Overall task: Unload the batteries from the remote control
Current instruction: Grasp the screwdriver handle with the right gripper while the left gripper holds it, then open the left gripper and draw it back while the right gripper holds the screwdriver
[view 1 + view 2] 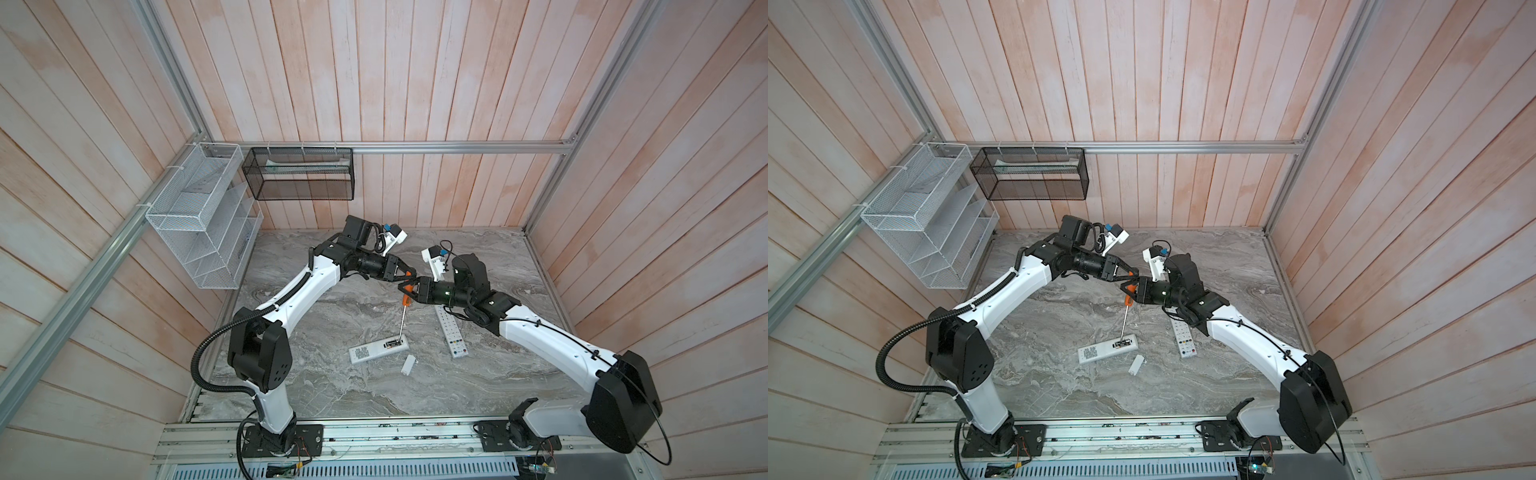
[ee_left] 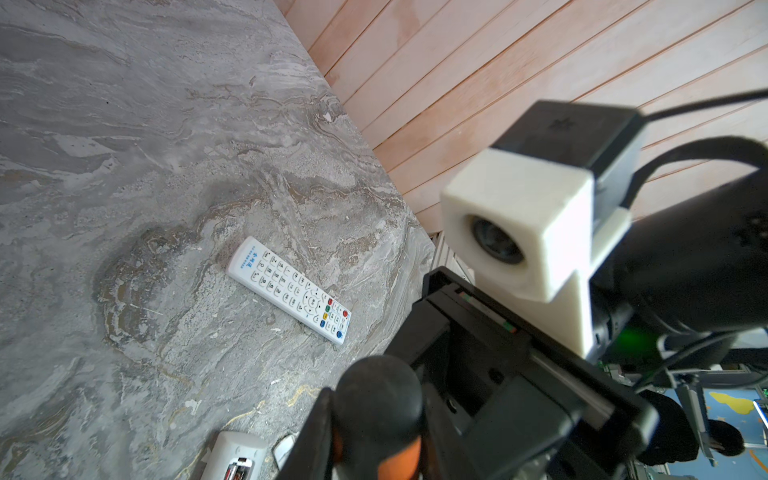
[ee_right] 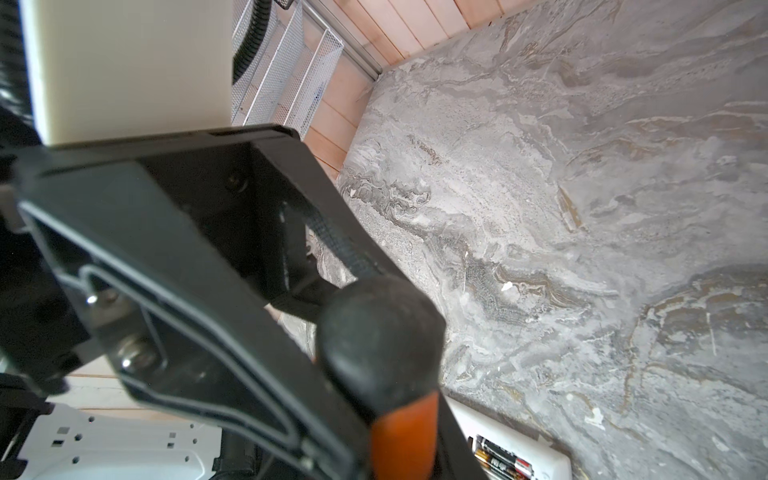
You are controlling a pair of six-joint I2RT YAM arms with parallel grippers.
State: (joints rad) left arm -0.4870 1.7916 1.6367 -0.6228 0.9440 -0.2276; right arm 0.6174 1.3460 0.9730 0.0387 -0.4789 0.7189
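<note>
gripping one screwdriver (image 1: 402,323): left end effector (image 1: 410,274) and right end effector (image 1: 406,291), both closed.

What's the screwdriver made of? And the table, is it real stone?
The screwdriver looks like a shiny metal rod with an orange and black handle, likely plastic or rubber, matte. The table has grey swirly veins like marble; real stone or a print, I cannot tell.

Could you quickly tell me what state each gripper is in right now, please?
Left gripper: closed on the screwdriver, at its handle top.
Right gripper: closed on the same handle, just below.
</note>
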